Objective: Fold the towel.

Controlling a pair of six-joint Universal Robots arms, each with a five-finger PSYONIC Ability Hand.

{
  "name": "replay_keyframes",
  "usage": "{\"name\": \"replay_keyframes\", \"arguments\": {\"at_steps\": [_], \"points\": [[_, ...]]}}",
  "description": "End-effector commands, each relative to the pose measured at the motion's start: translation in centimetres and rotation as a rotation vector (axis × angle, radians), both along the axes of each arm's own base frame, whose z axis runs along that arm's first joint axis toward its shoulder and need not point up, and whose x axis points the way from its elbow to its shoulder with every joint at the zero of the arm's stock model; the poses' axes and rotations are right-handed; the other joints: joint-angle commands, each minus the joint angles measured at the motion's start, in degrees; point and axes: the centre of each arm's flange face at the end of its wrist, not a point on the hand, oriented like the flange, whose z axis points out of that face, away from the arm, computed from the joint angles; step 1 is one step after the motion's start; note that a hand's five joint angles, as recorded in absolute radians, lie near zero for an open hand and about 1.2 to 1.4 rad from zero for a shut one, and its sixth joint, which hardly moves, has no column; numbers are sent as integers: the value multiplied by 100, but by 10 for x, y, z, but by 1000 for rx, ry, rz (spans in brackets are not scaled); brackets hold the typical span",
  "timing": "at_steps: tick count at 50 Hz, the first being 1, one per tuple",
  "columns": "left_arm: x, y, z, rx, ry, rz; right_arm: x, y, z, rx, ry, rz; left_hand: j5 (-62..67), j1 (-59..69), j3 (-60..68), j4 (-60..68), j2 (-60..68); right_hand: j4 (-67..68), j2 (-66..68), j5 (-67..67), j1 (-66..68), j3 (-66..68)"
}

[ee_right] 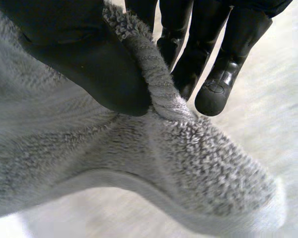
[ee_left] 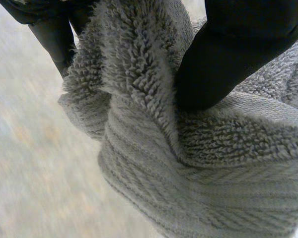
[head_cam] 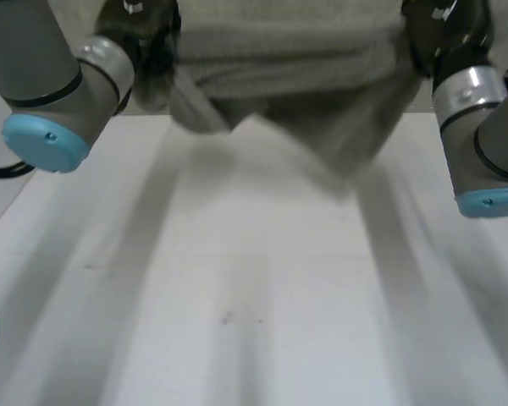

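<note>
Towel (head_cam: 296,68): one, grey terry, held up and stretched between the two hands at the far side of the table. Its lower edge sags to a point, and whether that point touches the tabletop cannot be told.
Left hand (ee_left: 228,59): one, at the towel's left upper corner. Its thumb presses a bunched fold against the fingers (ee_left: 54,34) behind the cloth.
Right hand (ee_right: 79,54): one, at the right upper corner. Its thumb and fingers (ee_right: 213,74) are closed narrowly, pinching a rolled edge of the towel.
Table (head_cam: 262,304): one, white, beneath the towel.
Arms: two, left arm (head_cam: 42,76) and right arm (head_cam: 491,144), one on each side of the towel.
</note>
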Motion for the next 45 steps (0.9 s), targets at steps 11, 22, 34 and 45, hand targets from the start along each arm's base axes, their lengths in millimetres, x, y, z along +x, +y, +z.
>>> {"name": "replay_keyframes", "arguments": {"at_steps": [11, 22, 34, 45], "points": [[13, 28, -142, 546, -138, -13, -8, 41, -137, 555, 207, 124, -1044, -682, -1293, -1323, -1309, -1467, -1260, -606, -504, -1456], [29, 80, -188, 685, -379, -56, -34, 80, -174, 879, 322, 92, -2730, -2369, -2980, -3009, -2995, -6432, -6225, -5571, -5469, -6422], [26, 105, -143, 582, -360, -83, -59, 58, -124, 876, -44, 41, -2949, -2587, -3198, -3228, -3214, -6781, -6574, -5920, -5819, -6771], [19, 118, -117, 514, -328, -110, -68, 25, -111, 976, -349, 167, -3033, -2672, -3283, -3312, -3298, -6773, -6567, -5913, -5811, -6763]]}}
